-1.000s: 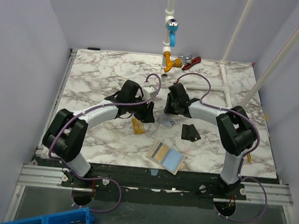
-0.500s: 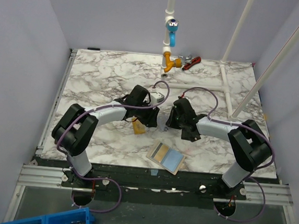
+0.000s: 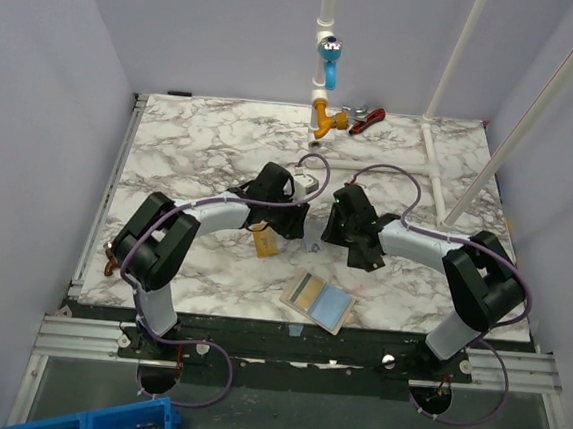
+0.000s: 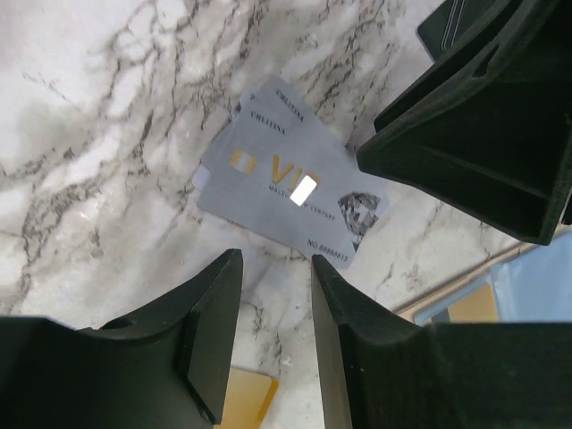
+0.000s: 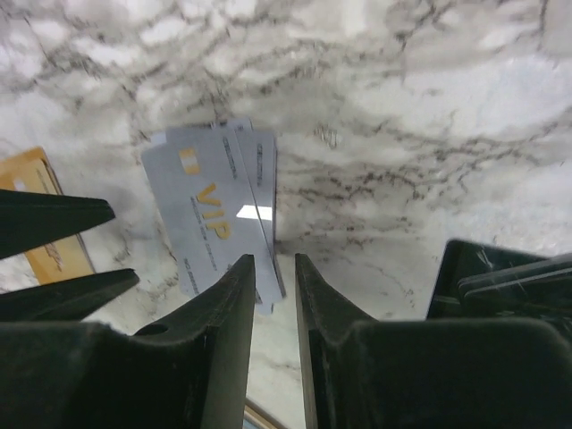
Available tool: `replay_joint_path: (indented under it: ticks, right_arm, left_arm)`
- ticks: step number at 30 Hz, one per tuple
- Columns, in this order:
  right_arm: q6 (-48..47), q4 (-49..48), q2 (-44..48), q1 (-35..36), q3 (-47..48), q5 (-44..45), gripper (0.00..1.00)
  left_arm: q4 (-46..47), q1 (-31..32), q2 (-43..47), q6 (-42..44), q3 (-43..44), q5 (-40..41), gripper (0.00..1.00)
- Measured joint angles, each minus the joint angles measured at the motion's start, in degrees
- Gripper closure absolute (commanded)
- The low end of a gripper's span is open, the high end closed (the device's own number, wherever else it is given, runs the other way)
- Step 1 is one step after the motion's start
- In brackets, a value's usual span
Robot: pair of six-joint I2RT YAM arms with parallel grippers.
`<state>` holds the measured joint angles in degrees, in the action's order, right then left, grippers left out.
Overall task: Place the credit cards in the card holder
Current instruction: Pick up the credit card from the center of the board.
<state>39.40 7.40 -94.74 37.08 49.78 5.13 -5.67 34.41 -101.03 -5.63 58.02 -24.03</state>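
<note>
The pale silver cards [image 4: 284, 189] lie fanned and flat on the marble between my two grippers; they also show in the right wrist view [image 5: 213, 210]. My left gripper [image 4: 275, 268] is open and empty just short of their near edge. My right gripper [image 5: 274, 264] has its jaws a narrow gap apart, empty, over the cards' corner. The gold-orange card [image 3: 264, 244] lies beside the left gripper [image 3: 292, 222]. The black card [image 3: 368, 259] lies partly under the right arm, by the right gripper [image 3: 329, 230]. The card holder [image 3: 319, 301] lies open, tan and light blue, near the front edge.
An orange and blue pipe fitting [image 3: 322, 117] and red-handled pliers [image 3: 365, 116] sit at the table's far edge. White tubes [image 3: 440, 178] run along the right side. A blue bin [image 3: 107, 425] sits below the table at the front left.
Both grippers have closed in on the silver cards from either side. The right arm has swung forward over the black card. The silver cards have shifted and turned a little; the other cards and holder have not moved.
</note>
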Motion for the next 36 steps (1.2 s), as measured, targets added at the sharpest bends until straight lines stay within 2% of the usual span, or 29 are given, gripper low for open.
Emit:
replay_joint_path:
  ticks: [7, 15, 21, 27, 36]
  right_arm:
    - [-0.3, 0.1, -1.0, -1.5, 3.3, 0.2, 0.72]
    - [1.3, -2.1, -1.0, -1.5, 2.1, 0.1, 0.61]
    - [3.0, -5.2, 0.1, -2.0, -2.5, -0.2, 0.60]
    - [4.2, -10.2, 0.7, -2.5, -5.2, -1.8, 0.61]
    - [6.1, -16.3, 2.3, -3.7, -9.7, -6.0, 0.61]
  left_arm:
    - [1.2, 0.3, -3.7, -0.5, 4.6, 0.6, 0.66]
    - [-0.8, 1.8, -6.4, -1.1, 7.0, 0.7, 0.67]
    - [-3.3, 2.5, -7.2, -1.3, 8.7, 1.9, 0.66]
    - [-6.7, 4.2, -8.0, -0.8, 11.6, 6.5, 0.66]
    - [-9.0, 7.9, -8.2, 4.8, 11.9, 12.9, 0.68]
